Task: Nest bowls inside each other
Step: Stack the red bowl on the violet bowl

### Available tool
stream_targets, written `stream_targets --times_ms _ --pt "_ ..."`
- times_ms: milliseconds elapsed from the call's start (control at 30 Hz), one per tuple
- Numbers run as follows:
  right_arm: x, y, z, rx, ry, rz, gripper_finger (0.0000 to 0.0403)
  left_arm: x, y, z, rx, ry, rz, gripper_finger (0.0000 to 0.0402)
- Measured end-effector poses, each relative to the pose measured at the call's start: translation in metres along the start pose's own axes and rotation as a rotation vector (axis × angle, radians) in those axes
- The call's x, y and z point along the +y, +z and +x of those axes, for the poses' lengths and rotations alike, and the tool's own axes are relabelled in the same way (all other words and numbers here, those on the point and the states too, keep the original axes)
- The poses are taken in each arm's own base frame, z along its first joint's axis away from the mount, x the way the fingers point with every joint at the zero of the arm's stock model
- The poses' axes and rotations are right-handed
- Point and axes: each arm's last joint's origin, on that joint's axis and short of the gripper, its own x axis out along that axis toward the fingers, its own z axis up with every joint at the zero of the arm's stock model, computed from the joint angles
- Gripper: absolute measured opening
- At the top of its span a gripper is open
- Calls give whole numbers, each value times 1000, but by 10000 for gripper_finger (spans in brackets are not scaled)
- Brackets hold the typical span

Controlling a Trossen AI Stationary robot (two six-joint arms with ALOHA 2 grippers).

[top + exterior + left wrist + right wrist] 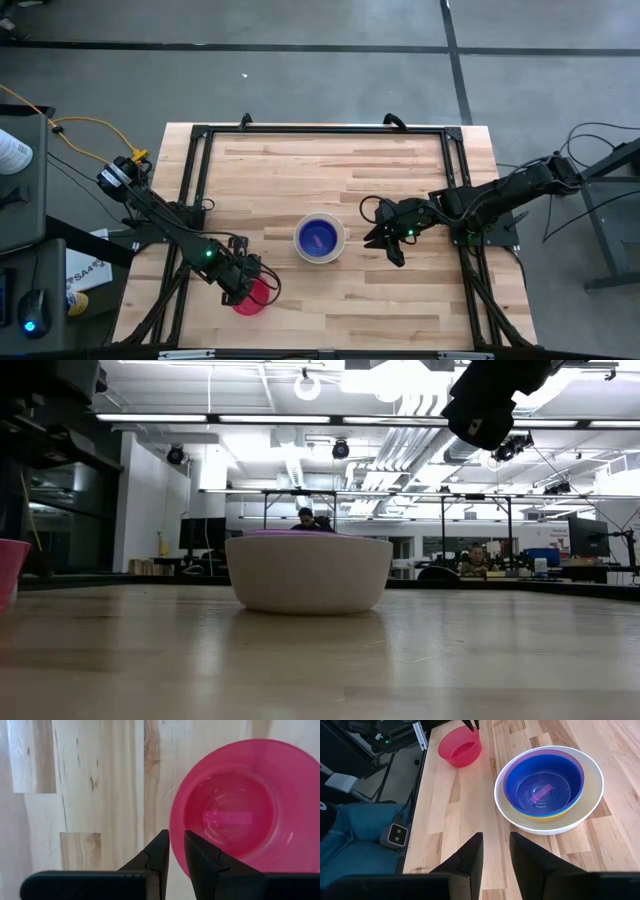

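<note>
Two grippers were recorded over the wooden table [400, 300]. Nearest the front edge, the left gripper [176, 851] stood at the red-pink bowl [235, 805], its fingers [159, 851] parted only by a narrow slot and set astride the bowl's rim, one finger outside the wall and one inside; whether they pressed the rim could not be told. That bowl sat upright on the table near the front left corner, well apart from the others. Farther in, about mid-table, the white bowl [594, 795] sat upright and held a yellow bowl [555, 816], a purple bowl [555, 754] and a blue bowl [525, 780] nested one inside another, blue innermost. Just beside that stack, on its right, the right gripper [392, 240] hung above the table with fingers apart, holding and touching nothing. Beyond the table's left edge, a person's blue trouser leg [360, 820] showed in the right wrist view.
</note>
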Motion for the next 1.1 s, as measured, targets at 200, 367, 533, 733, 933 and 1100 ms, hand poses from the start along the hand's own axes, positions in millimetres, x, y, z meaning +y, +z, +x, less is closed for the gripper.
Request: stream_targets --times_ms 200,367,533,733,933,1100 --pt "0 0 0 0 0 0 89 -1 0 0 5 -14 -18 59" --pt "0 0 0 0 0 0 89 -1 0 1 11 -12 -36 59" --pt "0 0 0 0 0 0 89 0 -1 1 16 -8 -49 59" --pt "0 0 0 0 0 0 89 0 -1 1 20 -1 -62 59" --pt "0 0 0 0 0 0 89 -1 -1 7 41 14 -72 59" --pt "0 0 0 0 0 0 89 -2 -2 10 54 11 -76 59"
